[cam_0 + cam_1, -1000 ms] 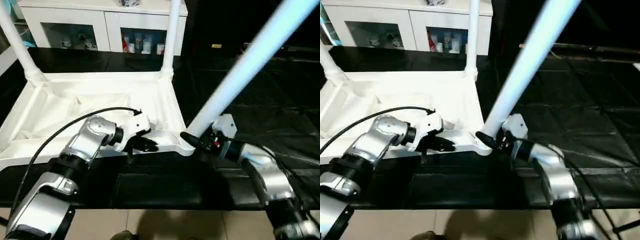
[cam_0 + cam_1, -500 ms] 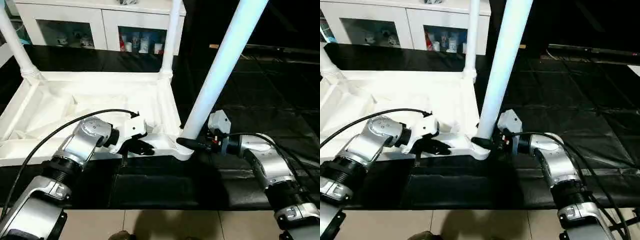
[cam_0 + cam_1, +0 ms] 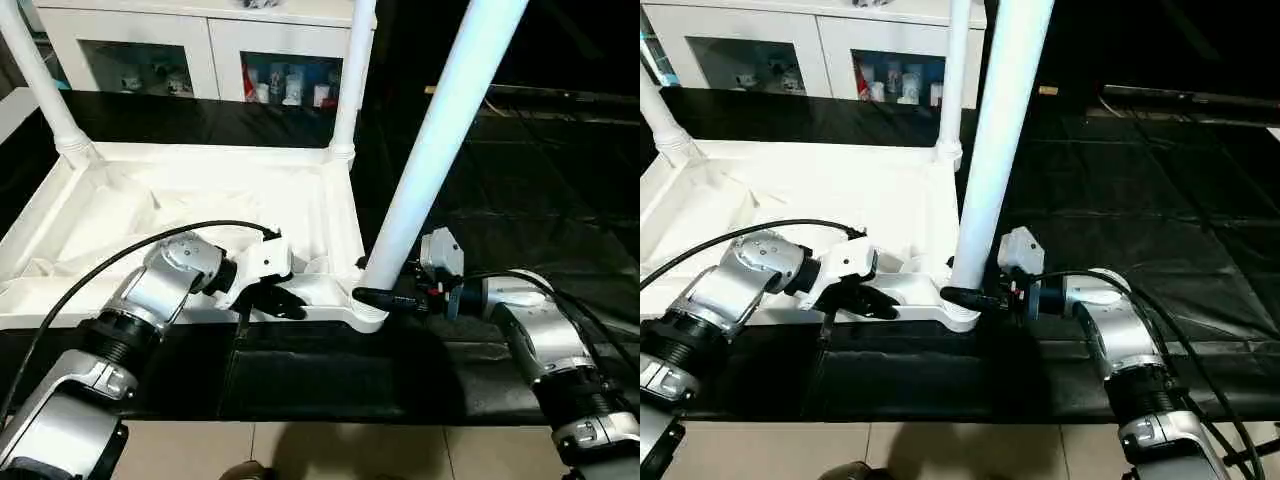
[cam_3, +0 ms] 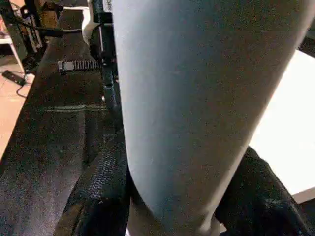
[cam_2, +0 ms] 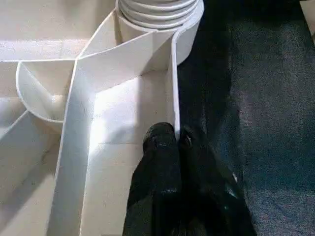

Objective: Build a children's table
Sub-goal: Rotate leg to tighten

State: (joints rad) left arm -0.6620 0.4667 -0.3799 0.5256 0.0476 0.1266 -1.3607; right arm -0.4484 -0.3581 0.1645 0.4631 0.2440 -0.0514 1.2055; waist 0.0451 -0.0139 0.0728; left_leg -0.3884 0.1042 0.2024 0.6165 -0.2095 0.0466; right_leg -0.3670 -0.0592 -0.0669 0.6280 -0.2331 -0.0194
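Left eye view: the table top lies upside down on the black mat. 2 legs already stand in its far corners, one leg at 10 o'clock and one leg at 12 o'clock. A 3rd leg stands in the near corner socket, leaning a bit. The right gripper hugs the bottom of this leg with its fingers partly apart. The left gripper is pinched tight on the near rim of the top.

Left wrist view: the 2 black fingers squeeze the thin white wall, and the leg's threads sit in the socket.

Right wrist view: the big leg sits between the right fingers.

I think 3 legs are in and the 3rd may need more turning. I see no leg in the 4th corner yet.
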